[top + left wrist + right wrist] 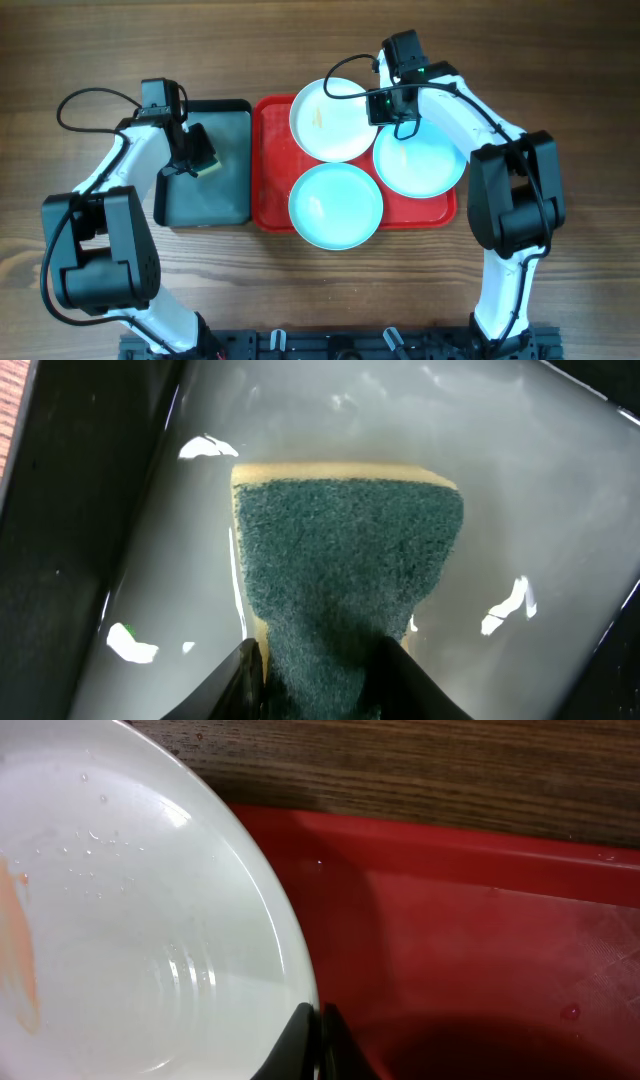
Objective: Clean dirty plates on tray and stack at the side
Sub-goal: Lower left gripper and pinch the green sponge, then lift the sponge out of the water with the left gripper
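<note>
Right gripper (pixel 315 1042) is pinching the right-hand rim of the white plate (pixel 130 920), jaws nearly together on the thin edge. Plate is sitting at the back of the red tray (pixel 480 920), crowding both aqua plates (pixel 420 160); can't tell if they're touching or overlapping.

Left gripper (pixel 320 680) is clamping the sponge (pixel 345 550), green face showing, over the grey tray (pixel 560 480).

Risk, as I'm judging it: the rim grip is looking shallow and the glaze is looking wet. A lift could be slipping out, or tipping the plate onto its neighbours and dragging them.

Right wrist view is showing an orange smear (pixel 20 960) and droplets that overhead is barely resolving. Only overhead is giving the plate layout, both arms and the wooden worktop (pixel 560 60).
</note>
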`<state>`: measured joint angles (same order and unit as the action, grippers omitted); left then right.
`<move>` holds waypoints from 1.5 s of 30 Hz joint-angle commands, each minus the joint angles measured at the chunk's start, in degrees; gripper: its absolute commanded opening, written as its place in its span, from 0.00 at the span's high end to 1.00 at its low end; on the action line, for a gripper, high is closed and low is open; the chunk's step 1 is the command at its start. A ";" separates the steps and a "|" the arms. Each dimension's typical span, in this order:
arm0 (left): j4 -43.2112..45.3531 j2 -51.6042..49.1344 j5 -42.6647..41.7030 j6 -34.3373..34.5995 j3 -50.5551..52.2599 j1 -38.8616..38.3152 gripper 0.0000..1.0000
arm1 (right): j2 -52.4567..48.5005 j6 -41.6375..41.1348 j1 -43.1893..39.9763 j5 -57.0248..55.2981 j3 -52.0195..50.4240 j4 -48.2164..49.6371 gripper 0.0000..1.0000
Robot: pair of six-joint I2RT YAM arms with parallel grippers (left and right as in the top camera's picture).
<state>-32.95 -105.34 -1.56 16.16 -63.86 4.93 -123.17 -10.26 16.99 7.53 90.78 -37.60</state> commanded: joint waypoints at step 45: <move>4.98 18.34 0.59 -20.46 -0.24 -8.79 0.96 | -0.37 -0.44 1.57 3.56 0.22 -1.73 0.96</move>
<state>-29.12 -87.31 -1.37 -2.70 -63.59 -2.72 -123.17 -10.66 17.78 9.85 90.78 -39.05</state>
